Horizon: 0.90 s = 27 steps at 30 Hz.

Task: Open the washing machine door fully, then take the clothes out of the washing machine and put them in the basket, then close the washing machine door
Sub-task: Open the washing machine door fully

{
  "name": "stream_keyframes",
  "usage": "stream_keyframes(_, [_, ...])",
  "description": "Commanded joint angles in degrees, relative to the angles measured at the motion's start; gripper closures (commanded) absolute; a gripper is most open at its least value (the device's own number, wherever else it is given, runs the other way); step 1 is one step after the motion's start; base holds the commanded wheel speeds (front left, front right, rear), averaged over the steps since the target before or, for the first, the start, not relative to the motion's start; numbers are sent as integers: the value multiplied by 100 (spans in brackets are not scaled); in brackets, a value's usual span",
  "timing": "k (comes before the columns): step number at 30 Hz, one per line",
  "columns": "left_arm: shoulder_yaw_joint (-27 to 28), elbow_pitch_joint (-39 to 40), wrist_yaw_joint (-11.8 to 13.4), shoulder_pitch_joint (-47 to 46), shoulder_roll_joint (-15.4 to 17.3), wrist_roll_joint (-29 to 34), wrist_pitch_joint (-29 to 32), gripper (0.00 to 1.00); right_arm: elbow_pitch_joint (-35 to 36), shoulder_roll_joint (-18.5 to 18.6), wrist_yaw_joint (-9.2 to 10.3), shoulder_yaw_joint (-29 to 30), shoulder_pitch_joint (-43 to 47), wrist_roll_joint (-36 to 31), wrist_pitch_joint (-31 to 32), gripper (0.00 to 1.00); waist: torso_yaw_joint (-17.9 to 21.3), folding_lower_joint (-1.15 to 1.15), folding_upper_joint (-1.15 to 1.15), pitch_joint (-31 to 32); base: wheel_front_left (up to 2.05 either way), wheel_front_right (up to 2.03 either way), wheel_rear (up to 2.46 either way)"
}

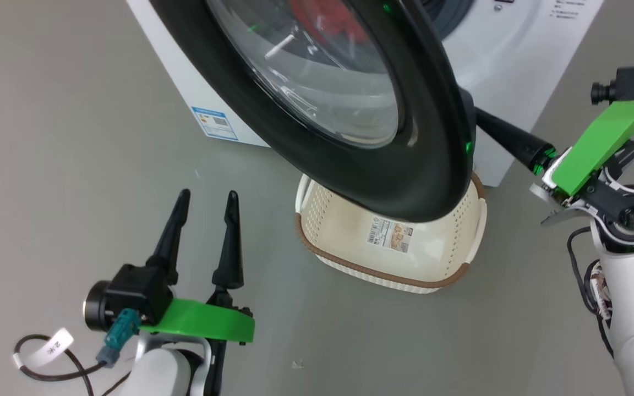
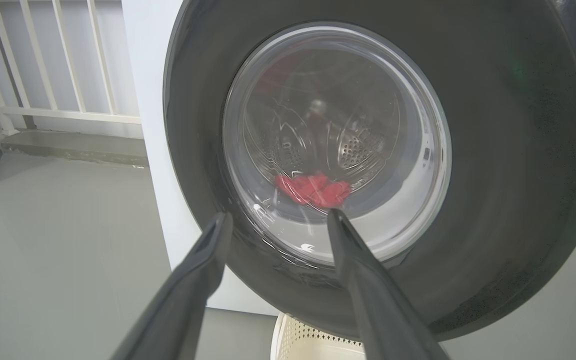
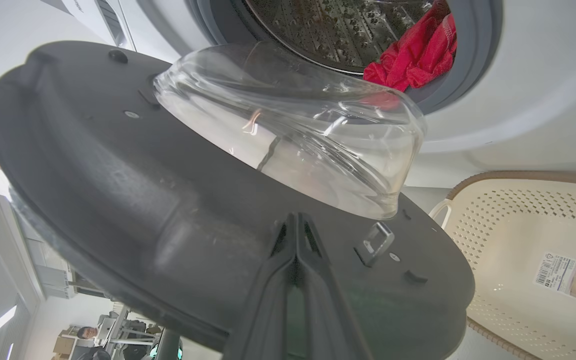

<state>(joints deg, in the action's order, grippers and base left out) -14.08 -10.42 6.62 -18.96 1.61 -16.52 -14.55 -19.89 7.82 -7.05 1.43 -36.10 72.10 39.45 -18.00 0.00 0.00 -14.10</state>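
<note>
The washing machine [image 1: 515,60] stands at the back with its door [image 1: 432,181] swung partly out over the basket [image 1: 388,269]. Red clothes [image 3: 413,55] lie in the drum at the gasket, and also show through the glass [image 2: 313,190]. My right gripper [image 1: 487,124] is shut, with nothing held. Its tips [image 3: 295,220] press against the door's inner face just below the glass bowl [image 3: 293,130]. My left gripper [image 1: 208,198] stands open over the floor, left of the basket, apart from the door. Its fingers [image 2: 363,280] point at the door's outer face [image 2: 493,150].
Grey floor [image 1: 75,181] spreads to the left. A white railing [image 2: 58,75] and a low step stand behind the machine's left side. The door latch [image 3: 375,242] sits right of my right fingers. A person [image 3: 85,332] is far off.
</note>
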Motion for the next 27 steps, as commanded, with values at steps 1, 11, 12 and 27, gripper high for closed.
stream_keyframes(1, [153,123,50,45,127,-66,-45,0,253,-155,-44,-96,32,-13,68,100,-124,0,0,113,0,0,0])
stream_keyframes(11, [153,96,55,116,127,-90,-45,0,633,-360,-44,74,441,-129,396,100,-431,0,0,296,0,0,0])
stream_keyframes(12, [157,96,59,124,127,-94,-45,0,668,-374,-44,93,486,-146,428,100,-463,0,0,318,0,0,0])
stream_keyframes(27, [174,122,82,266,127,-121,-45,0,1139,-490,-44,55,1091,-82,766,100,-827,0,0,507,0,0,0])
